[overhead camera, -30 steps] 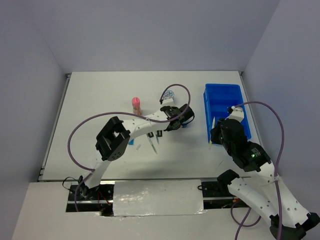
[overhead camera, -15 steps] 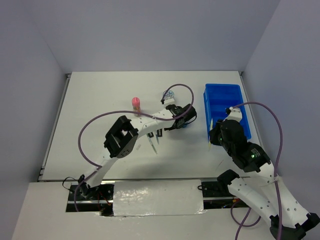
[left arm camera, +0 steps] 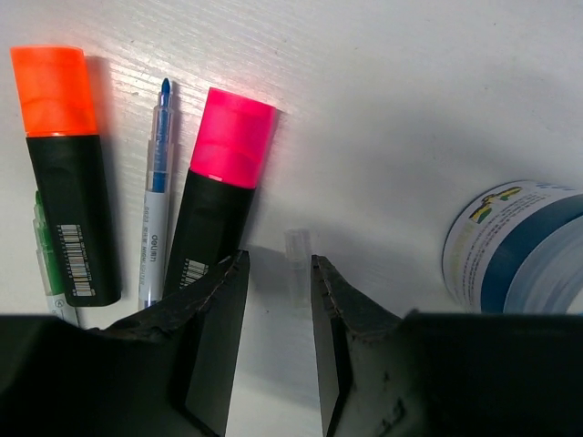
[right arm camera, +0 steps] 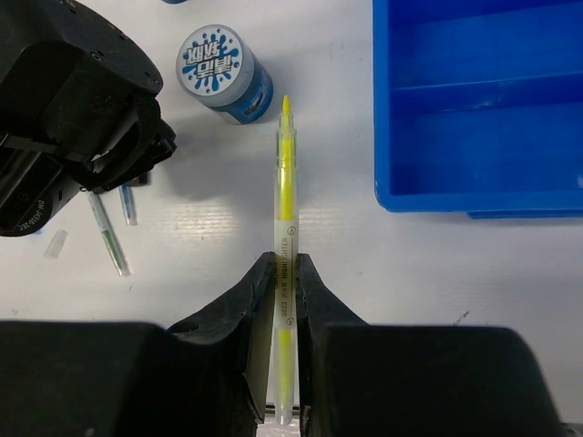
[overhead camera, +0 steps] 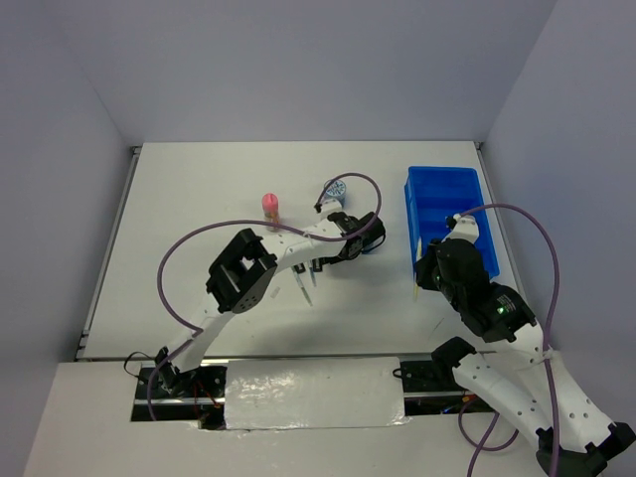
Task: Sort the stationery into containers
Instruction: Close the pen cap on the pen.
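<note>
Yellow ink shows through the thin pale pen (right arm camera: 285,182) that the right gripper (right arm camera: 284,266) pinches between closed jaws, on the near right of the table (overhead camera: 199,199). The pen points toward the far side. It hangs over bare table just left of the near left corner of the blue tray (right arm camera: 483,198), outside its wall.

Farther in, around the middle of the table, the left gripper (left arm camera: 278,264) hangs low with its jaws apart, gripping nothing. A small clear cap (left arm camera: 298,255) lies on the table in the gap between its tips. Just beside one finger lie four things side by side, roughly parallel. They are a pink-capped highlighter (left arm camera: 223,182), partly under that finger, then a blue pen (left arm camera: 157,205), an orange-capped highlighter (left arm camera: 66,173) and a green pen (left arm camera: 43,259). On the gripper's right, close to it, a blue-white patterned jar (right arm camera: 223,68) stands upright.

Beyond the left gripper a second jar (overhead camera: 335,189) sits on the table. The pink-topped tube (overhead camera: 269,206) stands upright well to its left. The tray runs along the right side toward the far edge, with dividers splitting it into compartments.
</note>
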Robot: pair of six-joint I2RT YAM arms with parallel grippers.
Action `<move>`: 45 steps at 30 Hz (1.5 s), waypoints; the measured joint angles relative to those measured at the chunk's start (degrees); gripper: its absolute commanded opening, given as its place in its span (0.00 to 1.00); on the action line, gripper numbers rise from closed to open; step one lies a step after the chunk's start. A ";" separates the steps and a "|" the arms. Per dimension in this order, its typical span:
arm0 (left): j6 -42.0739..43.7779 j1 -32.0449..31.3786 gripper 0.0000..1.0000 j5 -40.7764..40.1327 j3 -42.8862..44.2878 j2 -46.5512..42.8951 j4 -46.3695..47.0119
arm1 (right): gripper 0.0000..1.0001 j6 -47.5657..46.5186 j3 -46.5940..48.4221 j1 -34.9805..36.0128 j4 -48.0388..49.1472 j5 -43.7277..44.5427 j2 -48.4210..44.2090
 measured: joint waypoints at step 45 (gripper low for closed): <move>34.01 -1.09 0.00 23.65 -68.87 -88.02 74.20 | 0.00 4.20 -15.43 14.43 35.39 -32.35 -3.34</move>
